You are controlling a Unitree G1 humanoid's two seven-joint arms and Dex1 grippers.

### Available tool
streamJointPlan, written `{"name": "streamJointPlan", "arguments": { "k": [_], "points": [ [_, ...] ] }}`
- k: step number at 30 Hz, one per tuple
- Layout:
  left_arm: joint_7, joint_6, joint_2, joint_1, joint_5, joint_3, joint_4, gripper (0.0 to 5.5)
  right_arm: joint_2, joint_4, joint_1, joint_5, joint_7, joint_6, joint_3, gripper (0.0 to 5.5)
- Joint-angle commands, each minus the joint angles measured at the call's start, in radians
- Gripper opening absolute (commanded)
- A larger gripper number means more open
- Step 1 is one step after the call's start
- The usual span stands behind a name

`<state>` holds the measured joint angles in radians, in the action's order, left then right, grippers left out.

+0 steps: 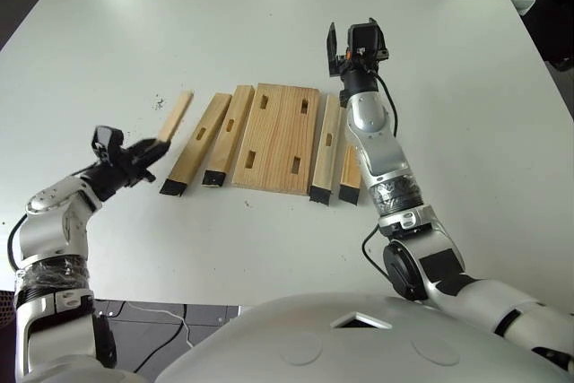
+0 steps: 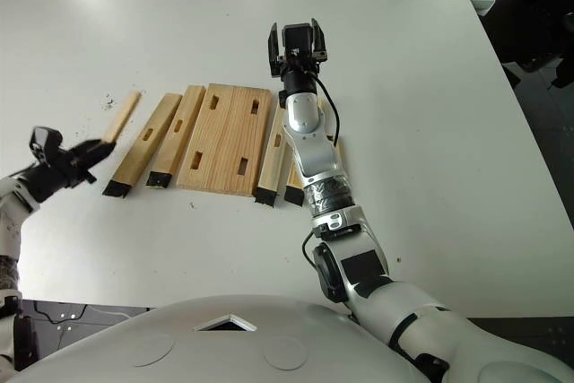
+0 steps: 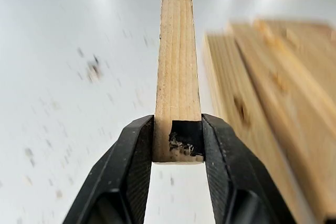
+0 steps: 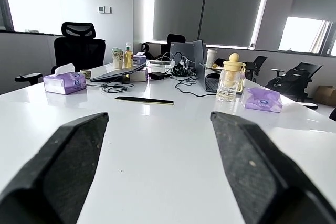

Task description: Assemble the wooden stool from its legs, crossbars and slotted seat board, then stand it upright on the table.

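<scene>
left gripper (image 3: 177,145) is clamped on the near end of one crossbar (image 1: 177,116). both fingers (image 3: 134,156) press its side faces. the bar's long axis runs away from me, leaning a little right, roughly parallel to the legs. i can't tell whether its far end rests on the table (image 1: 466,114) or is lifted off it.

key relation: the nearest leg (image 1: 201,143) lies flat just right of the held bar, with its slot (image 1: 203,133) facing up. my judgement is that the left arm is the one placed to work that slot.

a second leg (image 1: 229,134) lies beside it, then the seat board (image 1: 276,136), flat, with its slots up. a third leg (image 1: 326,145) lies along its right edge.

right gripper (image 1: 356,49) hovers past the board's far right corner with its fingers (image 4: 63,161) spread wide and nothing between them, aimed away from the parts.

hidden: the rightmost leg (image 1: 350,181) is mostly behind the right forearm. slot depth is not readable.
</scene>
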<state>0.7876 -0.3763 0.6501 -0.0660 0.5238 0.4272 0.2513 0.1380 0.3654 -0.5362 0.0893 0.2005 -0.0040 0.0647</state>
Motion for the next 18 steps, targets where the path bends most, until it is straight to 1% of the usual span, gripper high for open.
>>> {"name": "streamJointPlan", "arguments": {
  "k": [1, 3, 5, 7, 9, 11, 14, 18],
  "points": [
    [-0.145, -0.102, -0.105, -0.219, 0.280, 0.102, -0.236, 1.32, -0.048, -0.058, -0.072, -0.225, -0.175, 0.095, -0.129, 3.58],
    [-0.209, -0.139, -0.177, -0.269, 0.399, 0.086, -0.353, 1.32, -0.081, -0.096, -0.114, -0.360, -0.313, 0.185, -0.166, 3.58],
    [-0.249, -0.166, -0.248, -0.284, 0.510, 0.054, -0.463, 1.32, -0.122, -0.166, -0.163, -0.547, -0.466, 0.339, -0.208, 3.58],
    [-0.261, -0.180, -0.293, -0.270, 0.576, 0.017, -0.548, 1.32, -0.187, -0.227, -0.217, -0.695, -0.600, 0.495, -0.225, 3.58],
    [-0.256, -0.193, -0.321, -0.257, 0.617, -0.017, -0.592, 1.32, -0.260, -0.254, -0.281, -0.835, -0.689, 0.663, -0.255, 3.58],
    [-0.230, -0.214, -0.328, -0.255, 0.635, -0.057, -0.598, 1.32, -0.337, -0.277, -0.328, -0.937, -0.777, 0.791, -0.271, 3.58],
    [-0.178, -0.248, -0.307, -0.242, 0.650, -0.109, -0.605, 1.32, -0.436, -0.289, -0.357, -1.025, -0.945, 0.918, -0.248, 3.58],
    [-0.102, -0.298, -0.261, -0.219, 0.674, -0.137, -0.610, 1.32, -0.516, -0.225, -0.410, -1.094, -1.052, 1.052, -0.249, 3.58]
  ]
}}
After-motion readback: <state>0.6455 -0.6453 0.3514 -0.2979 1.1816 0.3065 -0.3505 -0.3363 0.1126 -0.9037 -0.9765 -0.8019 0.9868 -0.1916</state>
